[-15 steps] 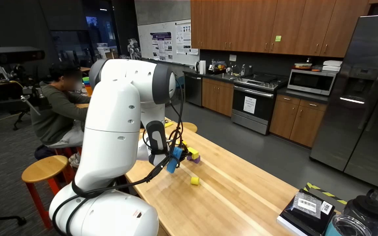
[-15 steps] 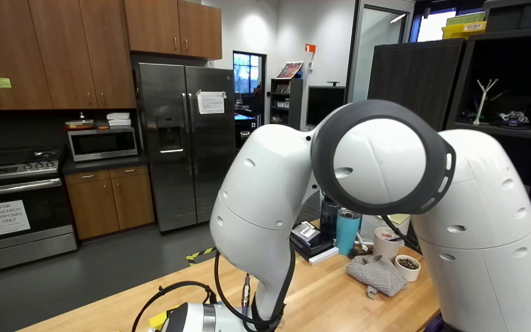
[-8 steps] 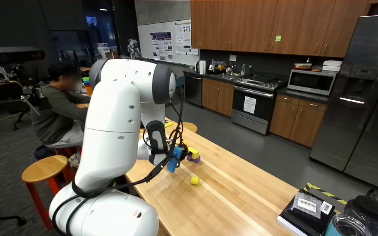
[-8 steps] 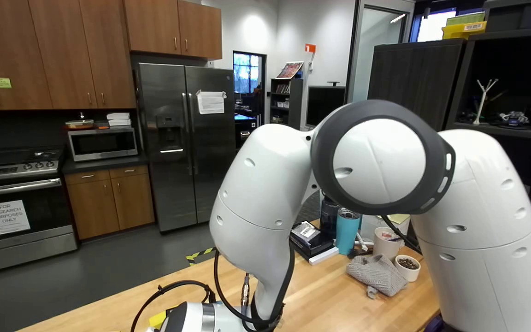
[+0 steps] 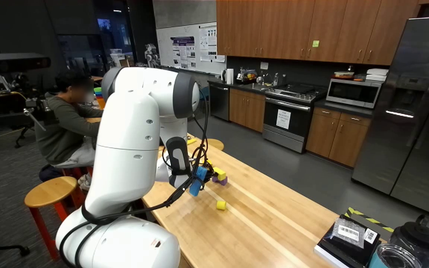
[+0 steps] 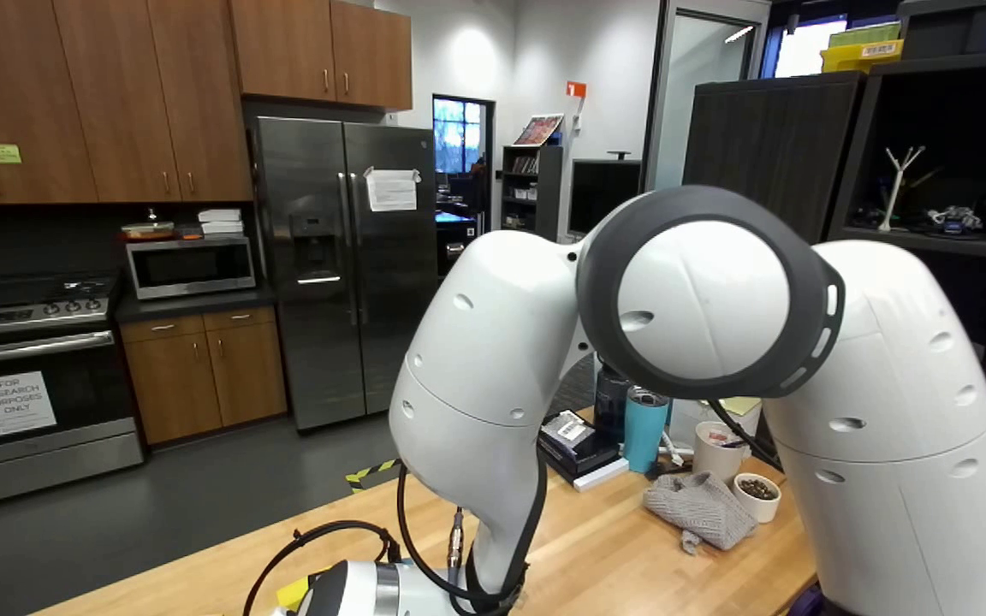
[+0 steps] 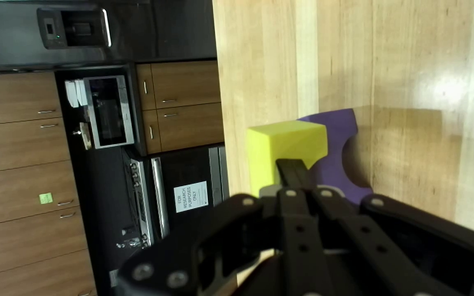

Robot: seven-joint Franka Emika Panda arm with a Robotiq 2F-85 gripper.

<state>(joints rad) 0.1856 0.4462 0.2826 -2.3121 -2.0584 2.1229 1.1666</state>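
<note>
My gripper (image 7: 292,168) is shut with its black fingers pressed together and nothing between them. The fingertips are at the near face of a yellow block (image 7: 298,144) in the wrist view; I cannot tell whether they touch it. The yellow block rests on a purple block (image 7: 333,160) with a curved cut-out, which stands on the wooden table. In an exterior view the yellow block (image 5: 220,173) and the purple block (image 5: 220,181) show just beyond the gripper (image 5: 213,174), which cables and a blue piece (image 5: 198,181) at the wrist partly hide.
A yellow cylinder (image 5: 221,205) lies on the wooden table (image 5: 259,223). More yellow pieces (image 5: 191,141) lie farther along it. Black boxes (image 6: 579,441), a blue tumbler (image 6: 644,428), a grey cloth (image 6: 700,509) and a small bowl (image 6: 757,498) stand near the arm's base.
</note>
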